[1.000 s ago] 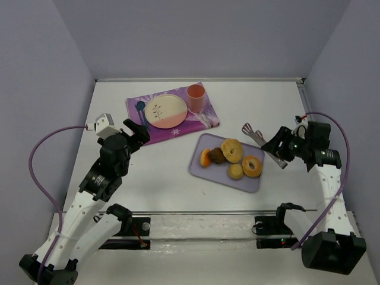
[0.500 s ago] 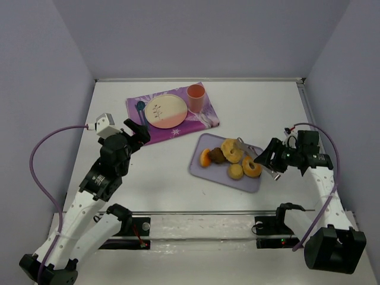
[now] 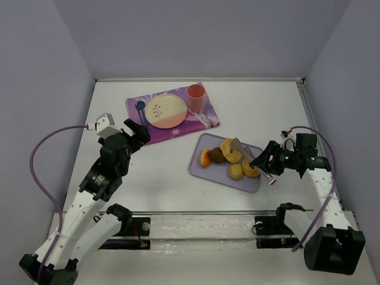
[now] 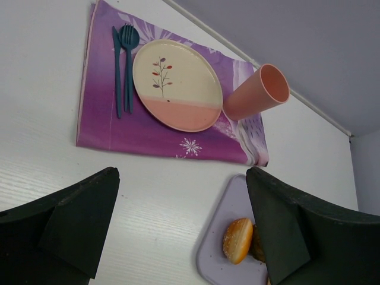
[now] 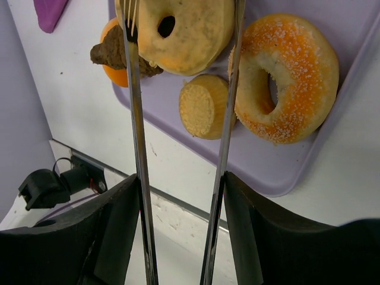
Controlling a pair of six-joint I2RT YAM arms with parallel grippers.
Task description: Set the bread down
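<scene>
The bread [image 5: 189,31], a golden-tan ring with a small hole, lies on the lavender tray [image 3: 205,168] among other food pieces; it shows in the top view too [image 3: 229,148]. My right gripper [image 5: 181,187] holds a pair of metal tongs [image 5: 135,119]. The two tong arms reach over the tray and lie along either side of the bread. In the top view the right gripper [image 3: 265,161] hovers at the tray's right edge. My left gripper [image 4: 181,219] hangs open and empty above the table, left of the tray [image 4: 228,252].
An orange-glazed donut [image 5: 291,77], a small yellowish bun [image 5: 205,105], a brown piece [image 3: 217,155] and an orange piece [image 3: 205,157] share the tray. At the back left a purple placemat [image 3: 178,128] carries a plate [image 3: 165,110], a pink cup [image 3: 196,95] and teal cutlery [image 4: 123,59].
My right arm has moved slightly left and down with the tongs, and the tong tips now flank the bread. The left arm has not moved.
</scene>
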